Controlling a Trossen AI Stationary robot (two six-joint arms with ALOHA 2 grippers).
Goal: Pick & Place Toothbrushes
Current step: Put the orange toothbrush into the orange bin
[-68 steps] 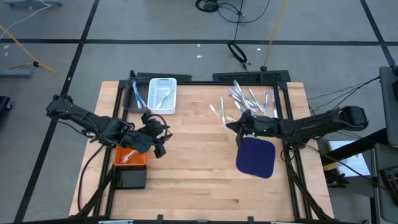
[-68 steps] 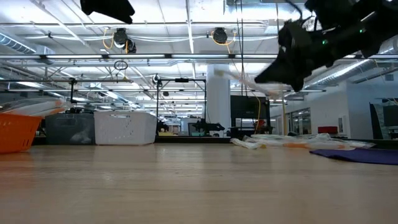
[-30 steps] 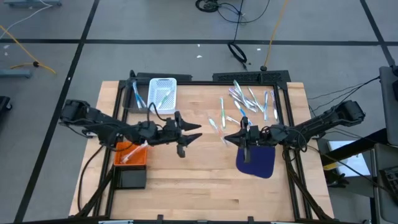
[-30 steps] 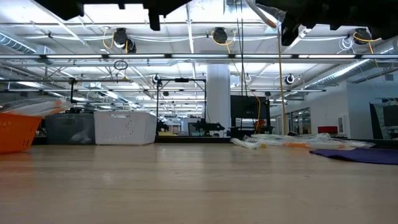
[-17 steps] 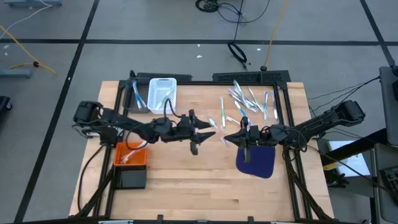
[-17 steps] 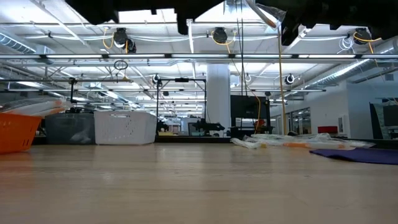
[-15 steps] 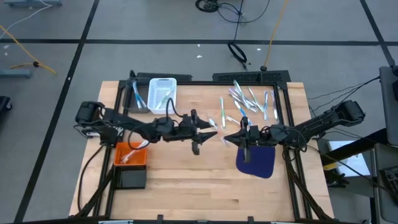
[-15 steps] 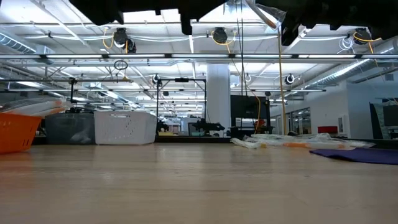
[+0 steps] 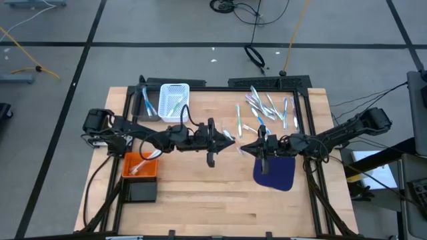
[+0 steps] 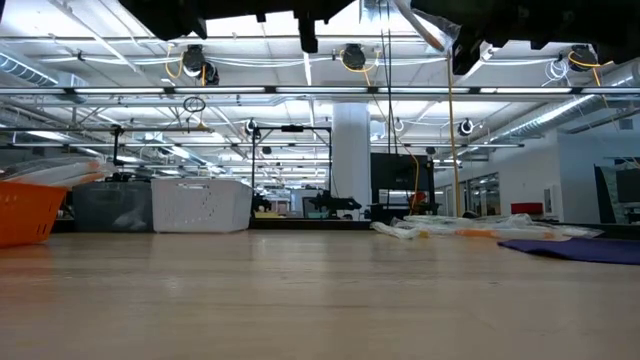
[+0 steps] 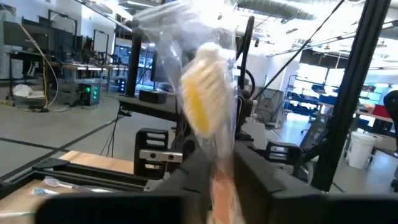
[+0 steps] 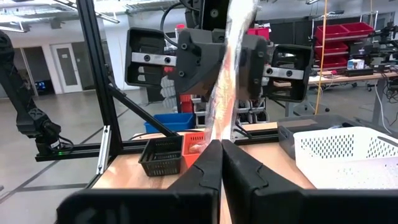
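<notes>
On the wooden table (image 9: 200, 193), seen from above, the two arms meet nose to nose over the middle. Between them is one wrapped toothbrush (image 12: 229, 74), held up in the air and well clear of the wood. The right gripper (image 9: 244, 147) has its jaws clamped on one end. The left gripper (image 9: 229, 141) has its jaws around the other end, near the yellow bristles, but I cannot tell if they are fully tight. The long axis runs from one gripper to the other, so this looks like a handover. The other toothbrushes (image 9: 267, 107) lie at the far right of the table, and some are in the white basket (image 9: 174, 101).
</notes>
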